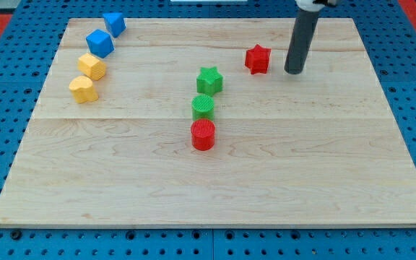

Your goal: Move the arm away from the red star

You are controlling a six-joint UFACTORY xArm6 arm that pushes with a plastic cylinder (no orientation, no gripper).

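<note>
My tip (293,72) at view's right of red star (257,59), near, apart. Green star (209,79), green cylinder (203,107), red cylinder (203,135) in column mid-table (302,180). Upper blue block (114,24), lower blue block (100,43), upper yellow block (92,66), lower yellow block (83,89) in line at view's top left.

Bright, even overhead light falls across the pale wooden board (215,180), with no glare or hot spots. Shadows are soft and short: a faint one pools under my tip (293,72), another beneath the red star (258,59) just to its left in the view. Focus holds sharp edge to edge; the board's sides taper toward the view's top.
</note>
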